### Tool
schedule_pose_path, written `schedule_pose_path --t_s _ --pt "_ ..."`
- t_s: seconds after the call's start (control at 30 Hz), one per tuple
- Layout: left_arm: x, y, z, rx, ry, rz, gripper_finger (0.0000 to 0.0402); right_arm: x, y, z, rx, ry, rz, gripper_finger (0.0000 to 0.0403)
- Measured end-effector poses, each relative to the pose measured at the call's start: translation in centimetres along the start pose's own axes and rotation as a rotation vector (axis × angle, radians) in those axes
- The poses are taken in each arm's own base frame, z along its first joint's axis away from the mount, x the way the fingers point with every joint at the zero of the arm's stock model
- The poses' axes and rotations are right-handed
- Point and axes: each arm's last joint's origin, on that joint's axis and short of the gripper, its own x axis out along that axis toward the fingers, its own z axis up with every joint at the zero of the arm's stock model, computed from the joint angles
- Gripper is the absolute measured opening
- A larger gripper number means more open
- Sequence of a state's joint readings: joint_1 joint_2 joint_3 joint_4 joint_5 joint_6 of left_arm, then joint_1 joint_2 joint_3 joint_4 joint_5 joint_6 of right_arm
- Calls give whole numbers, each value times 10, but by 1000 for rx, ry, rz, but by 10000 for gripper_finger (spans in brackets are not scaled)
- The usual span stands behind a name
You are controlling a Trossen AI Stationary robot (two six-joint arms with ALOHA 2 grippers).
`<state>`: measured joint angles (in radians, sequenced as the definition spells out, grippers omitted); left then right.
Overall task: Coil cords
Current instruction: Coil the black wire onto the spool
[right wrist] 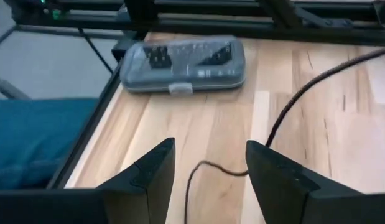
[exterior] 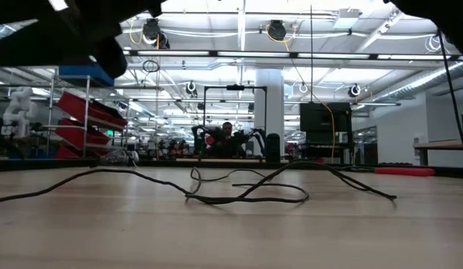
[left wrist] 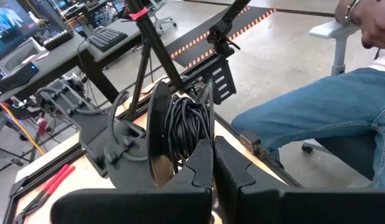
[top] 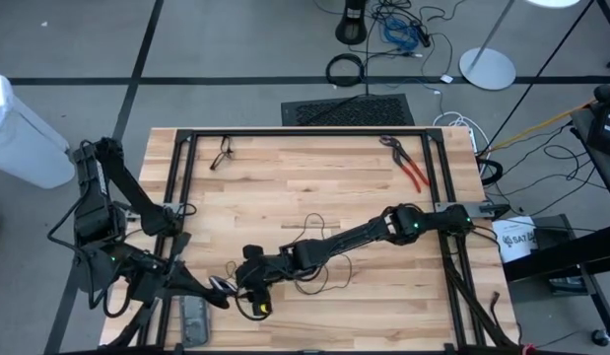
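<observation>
The cord [top: 319,258] sprawls in loose loops along the table's width.

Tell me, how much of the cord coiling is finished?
Well under way. Much of the cord is wound on a spool; the rest lies in loose loops across the table. The right gripper hovers over one strand, jaws open. The left gripper holds the spool over the table's near-left part. Winding the rest remains.

Black cord [exterior: 246,196]; pale wood-grain table [top: 314,187]; red-handled pliers [top: 408,166]; grey case [right wrist: 183,64]
</observation>
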<state>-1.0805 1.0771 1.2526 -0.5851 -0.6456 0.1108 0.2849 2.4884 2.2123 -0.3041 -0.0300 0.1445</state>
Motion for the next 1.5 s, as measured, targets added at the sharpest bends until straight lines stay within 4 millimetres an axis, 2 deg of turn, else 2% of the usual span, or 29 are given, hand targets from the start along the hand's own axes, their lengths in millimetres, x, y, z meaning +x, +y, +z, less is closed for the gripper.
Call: schedule_pose_path --t_s 0.2,0.5,0.73,1.0,1.13,1.3,1.4,1.5 --pt "0 0 0 0 0 0 2 -20 8 13 -31 19 -7 183" --pt "0 0 0 0 0 3 2 -22 1 9 32 59 -71 183" --pt "0 0 0 0 0 3 2 -20 3 16 29 -18 -55 183" --pt "0 0 0 0 0 7 2 1 -3 1 53 -21 -57 183" --pt "0 0 0 0 1 10 2 1 -7 1 59 -29 -64 178" --pt "0 0 0 1 1 10 2 1 -6 4 58 -53 -60 143" --pt "0 0 0 1 1 10 2 1 -6 2 57 -41 -58 100" --pt "0 0 0 1 1 10 2 1 -6 1 50 -13 -48 40"
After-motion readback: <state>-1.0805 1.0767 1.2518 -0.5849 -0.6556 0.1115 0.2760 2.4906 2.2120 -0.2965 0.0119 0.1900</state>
